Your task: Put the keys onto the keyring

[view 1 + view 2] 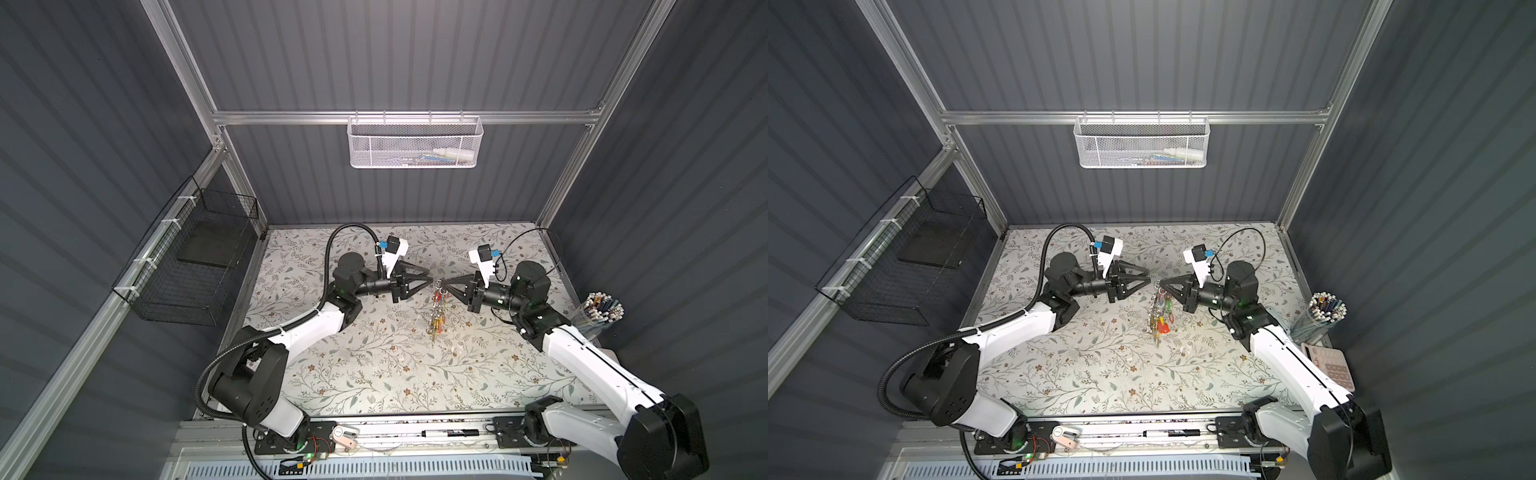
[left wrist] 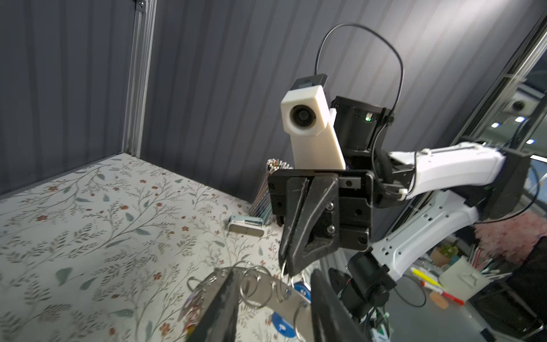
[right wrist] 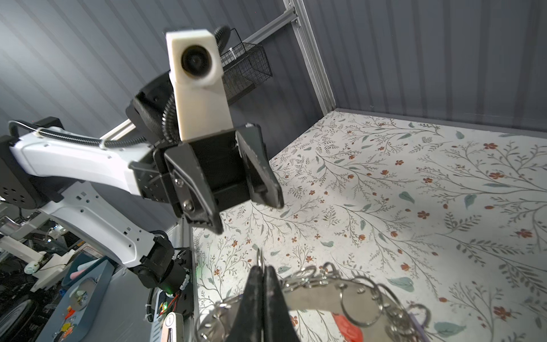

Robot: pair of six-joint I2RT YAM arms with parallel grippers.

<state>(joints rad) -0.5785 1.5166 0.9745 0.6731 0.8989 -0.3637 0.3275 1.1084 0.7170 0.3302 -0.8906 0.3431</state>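
One keyring (image 1: 439, 309), hung with coloured tags, dangles over the table (image 1: 353, 374) from the right gripper (image 1: 441, 284), jaws pinched on a rim split ring (image 3: 260, 257). Left gripper (image 1: 430, 276) just beside it, jaws apart, holding nothing.

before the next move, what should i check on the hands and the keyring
1. Right hand shut on a small split ring of the keyring: ok.
2. Keyring hanging from that grip, tags downward: ok.
3. Lowest tags clear of the table: ok.
4. Left hand open, nothing between its fingers in both top views: ok.
5. Left hand clear of the ring plate: cannot tell; in the left wrist view the plate shows between its fingers.
6. Blue-tagged keys already on the keyring: cannot tell, the tags bunch together.
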